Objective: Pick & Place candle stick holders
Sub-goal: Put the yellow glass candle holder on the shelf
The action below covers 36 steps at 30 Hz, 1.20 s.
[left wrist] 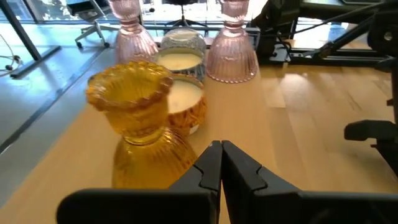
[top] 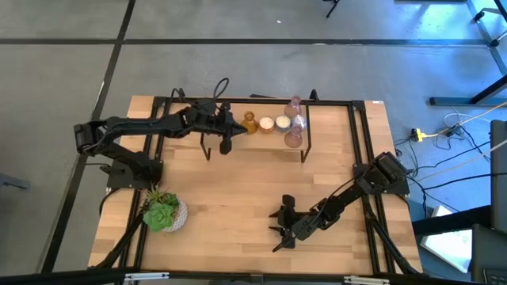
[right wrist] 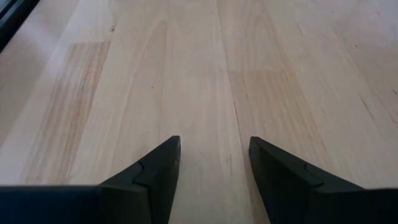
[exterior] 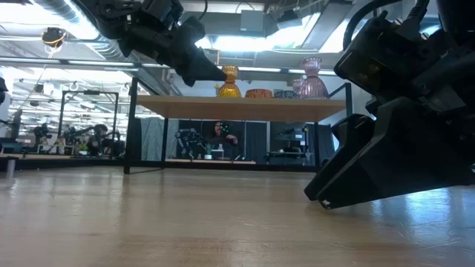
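Observation:
A raised wooden shelf [exterior: 245, 106] at the table's far side carries the candle stick holders in a row. They are an amber-gold one [left wrist: 134, 118], an orange-patterned one and a blue-grey one with cream fillings [left wrist: 185, 107], a silvery one [left wrist: 180, 55] and two pink glass ones [left wrist: 231, 46] [left wrist: 127, 28]. All stand on their bases. My left gripper [left wrist: 221, 163] is shut with nothing between its fingers, at shelf height close beside the amber holder [top: 249, 122]. My right gripper [right wrist: 214, 155] stands open low over the bare table at the near right [top: 283, 224]. My left gripper's shut fingertips [left wrist: 210, 163] stand right beside the lower half of the amber holder [left wrist: 155, 163], coming nearly level from the table's left. I cannot tell whether they touch it.
A green succulent in a white pot [top: 165, 212] stands at the near left. The shelf rests on thin black legs [top: 305, 150], and black rails [top: 358, 134] run along the table's sides. Bare wood [top: 238, 190] lies between the shelf and the right gripper.

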Each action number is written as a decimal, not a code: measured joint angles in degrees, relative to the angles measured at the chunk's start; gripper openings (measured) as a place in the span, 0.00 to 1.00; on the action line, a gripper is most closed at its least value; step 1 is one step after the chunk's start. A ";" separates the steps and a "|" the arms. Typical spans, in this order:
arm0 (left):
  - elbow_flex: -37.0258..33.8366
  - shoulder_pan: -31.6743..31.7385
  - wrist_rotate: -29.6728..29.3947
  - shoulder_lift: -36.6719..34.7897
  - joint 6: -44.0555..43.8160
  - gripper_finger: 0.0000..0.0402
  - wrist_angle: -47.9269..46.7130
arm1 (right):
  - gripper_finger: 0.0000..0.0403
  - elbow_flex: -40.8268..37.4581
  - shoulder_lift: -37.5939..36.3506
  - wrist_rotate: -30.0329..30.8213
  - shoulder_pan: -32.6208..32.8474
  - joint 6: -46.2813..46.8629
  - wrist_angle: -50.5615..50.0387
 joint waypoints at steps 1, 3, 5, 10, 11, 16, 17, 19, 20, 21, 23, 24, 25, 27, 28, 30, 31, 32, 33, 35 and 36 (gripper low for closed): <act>0.00 0.26 0.00 0.00 -0.10 0.00 0.22 | 0.49 0.00 0.00 0.00 0.00 0.00 -0.01; 0.00 0.78 0.00 0.00 -0.24 0.00 0.31 | 0.49 0.00 0.00 0.02 0.00 0.00 0.01; 0.00 1.28 0.14 0.00 -0.31 0.00 0.26 | 0.49 0.00 0.00 0.02 0.00 0.00 -0.02; 0.00 2.25 1.61 0.02 -0.38 0.00 0.28 | 0.49 0.00 0.00 0.22 -0.02 -0.02 -0.02; 0.00 2.44 1.77 0.02 -0.38 0.00 0.29 | 0.49 0.00 0.00 0.22 -0.02 -0.02 -0.02; 0.00 2.80 1.86 0.08 -0.38 0.00 0.28 | 0.49 0.00 0.00 0.24 -0.02 -0.02 0.02; 0.00 2.80 1.90 0.27 -0.38 0.00 0.42 | 0.49 0.00 0.00 0.26 -0.02 -0.02 0.03; 0.00 2.76 2.08 0.65 -0.38 0.00 0.21 | 0.49 0.00 0.00 0.24 -0.02 -0.02 0.03; 0.00 2.75 2.14 0.83 -0.38 0.00 0.10 | 0.49 0.00 0.00 0.25 -0.02 -0.02 0.03; 0.01 2.75 2.18 1.21 -0.38 0.00 0.53 | 0.49 0.00 0.00 0.26 -0.02 -0.02 0.03; 0.03 2.78 2.16 2.09 -0.38 0.00 0.32 | 0.49 0.00 0.00 0.24 -0.02 -0.02 0.03; 0.00 2.78 2.16 2.54 -0.38 0.00 0.28 | 0.49 0.00 0.00 0.24 -0.02 -0.04 0.03; 0.00 2.78 2.16 3.10 -0.38 0.00 0.90 | 0.49 0.00 0.00 0.24 -0.02 -0.02 0.03; 0.00 2.75 2.16 3.85 -0.38 0.00 1.09 | 0.49 0.00 0.00 0.24 -0.02 -0.02 0.02; 0.00 2.77 2.16 4.09 -0.37 0.00 1.13 | 0.49 0.00 0.00 0.24 -0.02 -0.02 -0.01; 0.00 2.78 2.16 4.48 -0.16 0.00 1.79 | 0.49 0.00 0.00 0.24 -0.02 -0.02 -0.07; 0.00 2.78 2.16 4.48 -0.19 0.00 1.65 | 0.49 0.00 0.00 0.24 -0.02 -0.02 -0.11; 0.00 2.75 2.17 4.46 -0.23 0.00 1.69 | 0.49 0.00 0.00 0.24 -0.02 -0.04 -0.20; 0.00 2.68 2.26 4.28 -0.33 0.00 1.61 | 0.49 0.00 0.00 0.24 -0.02 -0.04 -0.36; 0.00 2.35 3.18 3.35 -0.45 0.00 0.75 | 0.49 0.00 0.00 0.22 -0.02 -0.02 -0.39; 0.00 2.10 3.69 2.50 -0.54 0.00 0.08 | 0.49 0.00 0.00 0.22 -0.02 -0.02 -0.43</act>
